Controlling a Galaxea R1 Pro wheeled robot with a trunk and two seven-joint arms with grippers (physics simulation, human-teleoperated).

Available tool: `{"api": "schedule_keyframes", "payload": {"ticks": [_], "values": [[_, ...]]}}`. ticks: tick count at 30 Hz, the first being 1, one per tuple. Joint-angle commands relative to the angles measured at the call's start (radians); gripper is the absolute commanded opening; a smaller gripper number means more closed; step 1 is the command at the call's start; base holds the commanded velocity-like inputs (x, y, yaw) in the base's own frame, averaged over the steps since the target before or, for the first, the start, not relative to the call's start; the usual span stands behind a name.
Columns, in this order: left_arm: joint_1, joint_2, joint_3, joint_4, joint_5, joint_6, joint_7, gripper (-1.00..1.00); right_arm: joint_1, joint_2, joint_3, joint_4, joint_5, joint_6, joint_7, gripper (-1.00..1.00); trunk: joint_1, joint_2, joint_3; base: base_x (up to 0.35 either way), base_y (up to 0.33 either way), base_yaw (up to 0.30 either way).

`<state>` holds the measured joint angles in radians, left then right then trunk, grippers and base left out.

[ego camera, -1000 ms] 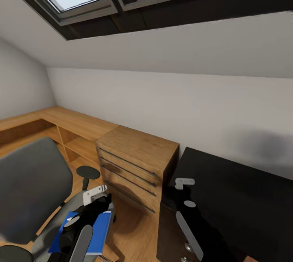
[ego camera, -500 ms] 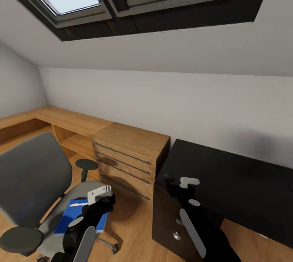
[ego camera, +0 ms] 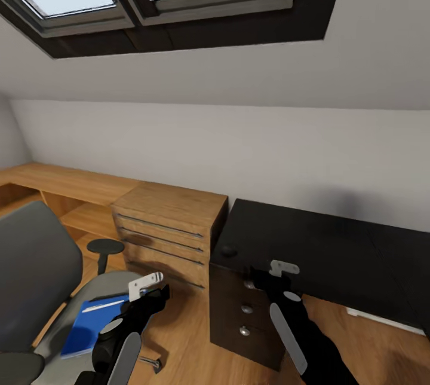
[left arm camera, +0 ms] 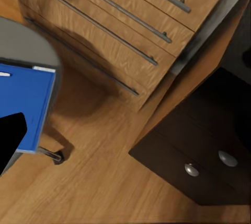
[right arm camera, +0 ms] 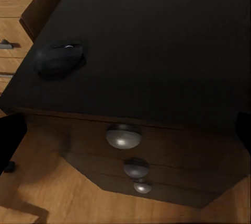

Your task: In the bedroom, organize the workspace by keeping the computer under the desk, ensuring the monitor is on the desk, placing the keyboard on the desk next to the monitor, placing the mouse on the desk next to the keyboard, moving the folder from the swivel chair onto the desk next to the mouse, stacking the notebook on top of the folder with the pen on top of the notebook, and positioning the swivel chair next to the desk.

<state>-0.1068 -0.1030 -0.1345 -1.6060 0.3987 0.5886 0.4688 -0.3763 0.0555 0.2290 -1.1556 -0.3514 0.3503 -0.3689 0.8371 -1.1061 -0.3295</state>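
While the folder [ego camera: 91,323] lay on the swivel chair [ego camera: 36,265] and the mouse [ego camera: 229,250] on the desk [ego camera: 334,253], neither gripper's opening could be made out.

The swivel chair [ego camera: 36,277], grey with a tall back and a round black armrest pad, stood at the near left. On its seat lay the flat bright blue folder [ego camera: 89,325], with a slim pale pen [ego camera: 103,305] resting on its far part. To the right stood the black-topped desk [ego camera: 334,253], its drawers with round silver knobs facing near. The small dark oval mouse [right arm camera: 59,58] lay near the desk's left front corner.
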Motion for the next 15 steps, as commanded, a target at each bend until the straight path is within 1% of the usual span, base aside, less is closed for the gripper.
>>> {"api": "schedule_keyframes", "payload": {"ticks": [1,4,8,15], "values": [[-0.001,0.000,-0.001,-0.002,0.011,0.002,0.010,1.00,-0.001,0.000,-0.002,-0.001,-0.009,0.003,-0.008,1.00,0.000,-0.001,-0.001,-0.006,0.008,-0.295],[-0.001,0.000,-0.001,-0.002,0.011,0.002,0.010,1.00,-0.001,0.000,-0.024,-0.001,-0.012,0.003,-0.008,1.00,0.000,-0.001,-0.001,-0.003,0.004,-0.295],[-0.001,0.000,-0.001,-0.002,0.011,0.002,0.010,1.00,-0.001,0.000,-0.037,-0.001,-0.019,0.003,-0.008,1.00,0.000,-0.001,-0.001,-0.001,0.002,-0.295],[-0.001,0.000,-0.001,-0.002,0.010,0.001,0.010,1.00,-0.001,0.000,-0.043,-0.001,-0.024,0.003,-0.008,1.00,0.000,-0.001,-0.001,0.000,0.000,-0.296]]}}
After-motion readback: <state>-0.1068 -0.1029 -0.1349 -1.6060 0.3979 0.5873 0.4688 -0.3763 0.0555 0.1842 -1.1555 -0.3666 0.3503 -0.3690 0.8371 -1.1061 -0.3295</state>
